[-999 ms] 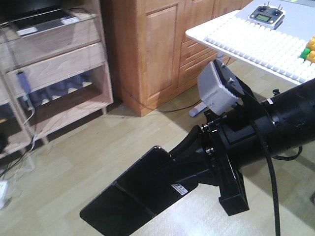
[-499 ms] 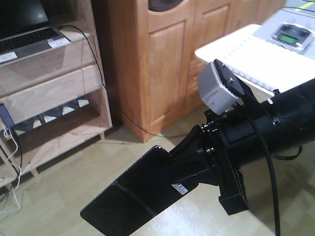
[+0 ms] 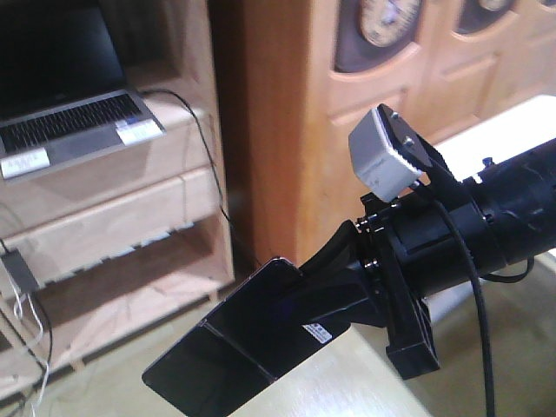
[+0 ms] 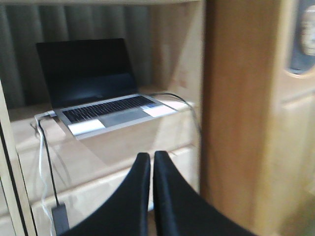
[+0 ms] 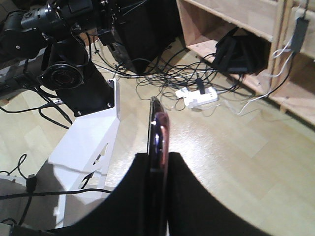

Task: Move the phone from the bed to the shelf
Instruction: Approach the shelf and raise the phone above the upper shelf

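Nearest in the right wrist view, the right gripper point(image 5: 158, 157) has its jaws clamped on the phone point(image 5: 156, 123). The phone is seen edge-on as a thin dark slab with a pinkish metallic rim, standing between the two black fingers point(image 5: 192, 196) and reaching out past their tips. The front view shows the same hold from the side. There the glossy black slab juts down and to the left from the jaws, in the air above the pale floor point(image 3: 347, 391). A seam runs across its middle and a small white sticker point(image 3: 317, 333) sits near the held end. A grey camera box point(image 3: 382, 161) is mounted on top of that wrist. The left gripper point(image 4: 147, 156) has its jaws drawn almost together, with only a sliver between the tips and nothing in them. Beyond the phone, tangled black cables point(image 5: 162, 73) and a white power strip point(image 5: 197, 96) lie on the floor. Farther off stands the shelf point(image 3: 113, 187), made of light wood with thick boards; the phone hangs apart from it, touching no board. On its upper board rests an open silver laptop point(image 3: 74, 135) with a dark screen, and a black lead point(image 4: 47, 167) drops down the front of the board. To the right of the shelf rises a tall orange-brown wooden cabinet point(image 3: 295, 130) with panelled doors.
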You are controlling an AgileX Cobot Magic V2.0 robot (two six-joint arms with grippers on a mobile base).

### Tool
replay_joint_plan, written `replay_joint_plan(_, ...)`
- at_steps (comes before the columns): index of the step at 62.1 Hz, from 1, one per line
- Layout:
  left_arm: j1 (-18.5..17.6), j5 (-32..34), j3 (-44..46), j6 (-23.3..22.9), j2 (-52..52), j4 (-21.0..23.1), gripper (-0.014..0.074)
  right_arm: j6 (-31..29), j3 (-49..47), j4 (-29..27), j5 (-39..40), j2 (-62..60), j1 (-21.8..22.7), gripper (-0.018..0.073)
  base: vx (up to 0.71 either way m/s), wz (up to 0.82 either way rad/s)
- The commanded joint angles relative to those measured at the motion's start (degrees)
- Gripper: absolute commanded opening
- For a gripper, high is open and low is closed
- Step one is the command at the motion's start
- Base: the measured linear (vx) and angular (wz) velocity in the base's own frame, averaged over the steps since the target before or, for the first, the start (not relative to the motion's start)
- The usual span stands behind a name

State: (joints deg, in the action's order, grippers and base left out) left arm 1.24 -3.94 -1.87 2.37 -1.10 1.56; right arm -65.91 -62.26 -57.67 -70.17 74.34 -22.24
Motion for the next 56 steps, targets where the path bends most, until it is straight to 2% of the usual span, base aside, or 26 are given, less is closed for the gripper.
replay_joint_plan(1, -0.02, 4.31, 1.43, -0.50, -0.40, 0.56, 0.0001, -0.53, -1.56, -4.67, -3.58, -1.54, 0.05, -0.0002, 0.52, 0.25)
replay_joint_plan(22, -0.02, 4.31, 1.43, -0.50, -0.40, 0.56, 0.0001, -0.53, -1.56, -4.67, -3.58, -1.54, 0.05, -0.0002, 0.48, 0.36)
replay_joint_plan(56, -0.02, 4.31, 1.43, -0.50, -0.40, 0.56, 0.0001, -0.53, -1.56, -4.67, -3.59, -1.54, 0.05, -0.0002, 0.35, 0.53)
